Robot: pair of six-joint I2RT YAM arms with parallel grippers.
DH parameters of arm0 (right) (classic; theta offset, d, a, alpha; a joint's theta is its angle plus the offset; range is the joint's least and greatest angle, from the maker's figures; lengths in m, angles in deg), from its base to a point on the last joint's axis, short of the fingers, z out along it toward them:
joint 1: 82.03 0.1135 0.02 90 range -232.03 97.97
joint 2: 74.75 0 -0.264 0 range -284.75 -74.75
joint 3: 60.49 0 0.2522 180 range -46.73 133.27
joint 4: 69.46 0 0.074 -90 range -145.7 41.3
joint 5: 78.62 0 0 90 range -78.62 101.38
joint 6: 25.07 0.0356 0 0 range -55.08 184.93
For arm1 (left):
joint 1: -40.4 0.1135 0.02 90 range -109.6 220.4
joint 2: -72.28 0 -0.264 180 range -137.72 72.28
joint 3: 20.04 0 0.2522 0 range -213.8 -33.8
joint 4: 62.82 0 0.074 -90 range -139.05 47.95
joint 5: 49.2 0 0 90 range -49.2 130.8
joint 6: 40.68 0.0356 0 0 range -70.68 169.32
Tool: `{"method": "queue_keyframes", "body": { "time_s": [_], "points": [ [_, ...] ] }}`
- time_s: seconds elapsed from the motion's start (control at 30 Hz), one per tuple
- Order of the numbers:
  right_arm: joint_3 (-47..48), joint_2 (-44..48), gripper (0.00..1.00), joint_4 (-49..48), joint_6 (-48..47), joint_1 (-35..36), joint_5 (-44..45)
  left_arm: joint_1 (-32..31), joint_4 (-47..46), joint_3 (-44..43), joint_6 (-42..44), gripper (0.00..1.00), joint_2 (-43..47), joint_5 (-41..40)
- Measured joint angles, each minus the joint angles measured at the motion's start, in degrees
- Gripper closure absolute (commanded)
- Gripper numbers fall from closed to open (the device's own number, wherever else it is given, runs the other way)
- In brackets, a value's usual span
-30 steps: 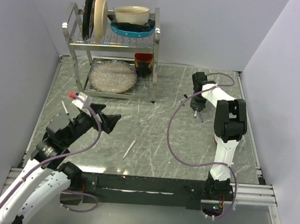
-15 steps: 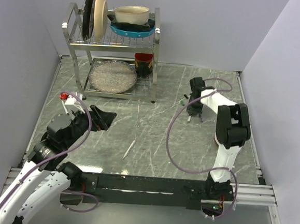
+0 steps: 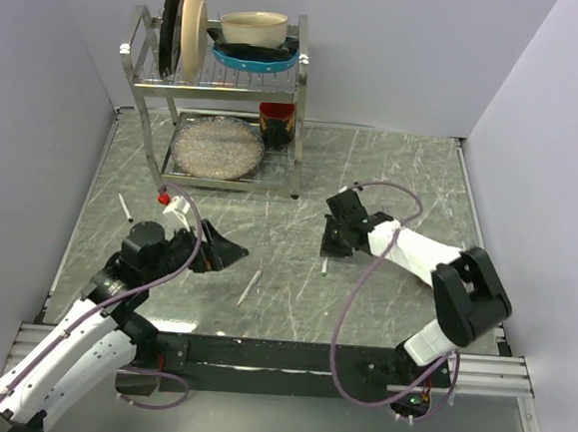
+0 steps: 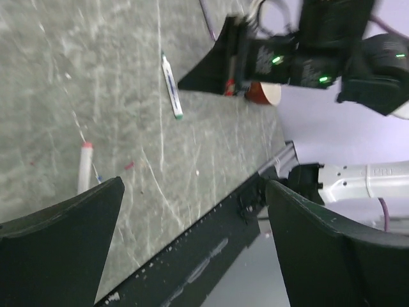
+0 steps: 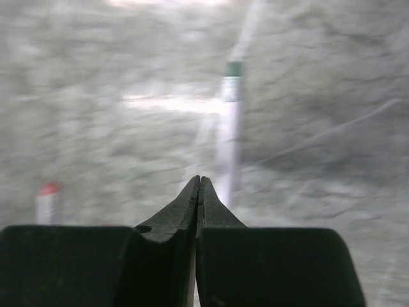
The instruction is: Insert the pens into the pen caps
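Right black two-finger gripper (image 5: 200, 182), its arm stretched low toward the frame's centre, has its jaws pressed together on nothing, just short of the slim whitish green-tipped pen (image 5: 229, 128) lying flat on the scratched grey marbled tabletop (image 3: 392, 174). Left black gripper (image 4: 193, 185) gapes wide, angled down near the red-ended whitish pen (image 4: 84, 167) at lower centre.

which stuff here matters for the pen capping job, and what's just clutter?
Job:
- green-ended pen
- red-ended pen
- third pen, end colour unclear
- loose caps: none I can make out

Clutter:
- dish rack
- plates
- bowl
- glass dish
- red and black cup
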Motion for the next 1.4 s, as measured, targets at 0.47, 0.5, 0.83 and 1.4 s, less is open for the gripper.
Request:
{"method": "queue_keyframes", "body": {
  "time_s": [0.47, 0.5, 0.83, 1.4],
  "points": [
    [5.99, 10.34, 0.71, -0.76, 6.78, 8.28, 9.77, 0.0, -10.03, 5.77, -4.59, 0.01, -1.33, 6.01],
    [7.39, 8.39, 0.69, 0.98, 5.95, 8.13, 11.61, 0.0, -9.53, 5.77, -4.28, 0.01, -0.92, 5.79],
    [13.29, -9.86, 0.63, 11.45, -0.22, 5.7, 18.58, 0.0, -0.07, 0.74, -1.79, 0.01, 0.61, -3.06],
    [13.38, -12.59, 0.61, 9.18, -3.15, 1.2, 11.37, 0.0, 0.63, 0.24, 1.6, 0.01, 2.95, -0.96]
  ]
}}
